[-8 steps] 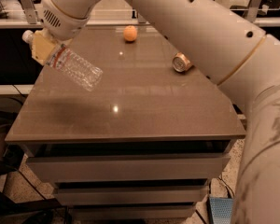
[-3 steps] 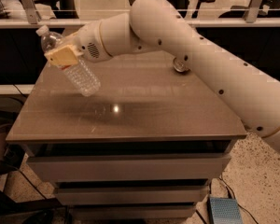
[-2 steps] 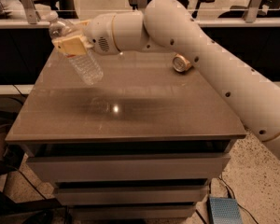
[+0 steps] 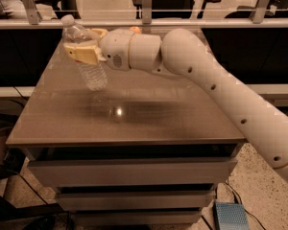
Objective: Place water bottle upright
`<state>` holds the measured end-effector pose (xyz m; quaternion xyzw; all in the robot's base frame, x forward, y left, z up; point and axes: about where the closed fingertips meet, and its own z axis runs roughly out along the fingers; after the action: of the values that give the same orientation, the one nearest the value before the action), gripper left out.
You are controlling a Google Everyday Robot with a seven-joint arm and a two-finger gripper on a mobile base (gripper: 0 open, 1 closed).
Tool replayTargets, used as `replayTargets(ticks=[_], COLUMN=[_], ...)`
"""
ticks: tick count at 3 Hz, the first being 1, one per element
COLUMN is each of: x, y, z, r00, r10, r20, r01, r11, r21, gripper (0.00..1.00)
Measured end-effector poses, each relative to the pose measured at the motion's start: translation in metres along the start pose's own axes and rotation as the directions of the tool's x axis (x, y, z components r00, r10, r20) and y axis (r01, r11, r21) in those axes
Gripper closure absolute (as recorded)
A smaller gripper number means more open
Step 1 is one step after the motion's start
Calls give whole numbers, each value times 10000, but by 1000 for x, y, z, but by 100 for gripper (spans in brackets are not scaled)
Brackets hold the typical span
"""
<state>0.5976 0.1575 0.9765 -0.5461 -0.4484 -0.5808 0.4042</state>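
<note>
The gripper (image 4: 85, 46) sits over the far-left part of the table (image 4: 173, 121), at about 10 o'clock on its top. Its tan fingers (image 4: 82, 54) are clenched around the water bottle (image 4: 88, 63), one pad across the front of the upper body and the other just visible behind it. The bottle is clear and ribbed and is held tilted. Its white cap points to about 11 o'clock and its base to about 5 o'clock. The base hangs over the tabletop and seems to be off the surface, with a dark shadow on the wood below it toward 5 o'clock. Any label on the bottle is hidden under the front finger, and no writing can be read.

The white arm (image 4: 216, 87) reaches in from 4 o'clock, crossing the right half of the table. A small orange thing (image 4: 134, 29) peeks out behind the wrist at 12 o'clock. A bright glint (image 4: 118, 111) lies near the table's middle. A blue-grey box (image 4: 230, 215) rests on the floor at 5 o'clock.
</note>
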Motion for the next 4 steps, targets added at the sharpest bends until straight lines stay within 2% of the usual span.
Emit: replayTargets(ticks=[1, 2, 4], x=[-8, -13, -28], y=[-3, -5, -9], z=[-10, -16, -27], r00=[9977, 9961, 9956], r10=[48, 167, 632], r20=[-670, -861, -687], r01=[-73, -223, -700], r11=[9992, 9977, 9924], r21=[-385, -644, -1012], gripper=[100, 100, 100])
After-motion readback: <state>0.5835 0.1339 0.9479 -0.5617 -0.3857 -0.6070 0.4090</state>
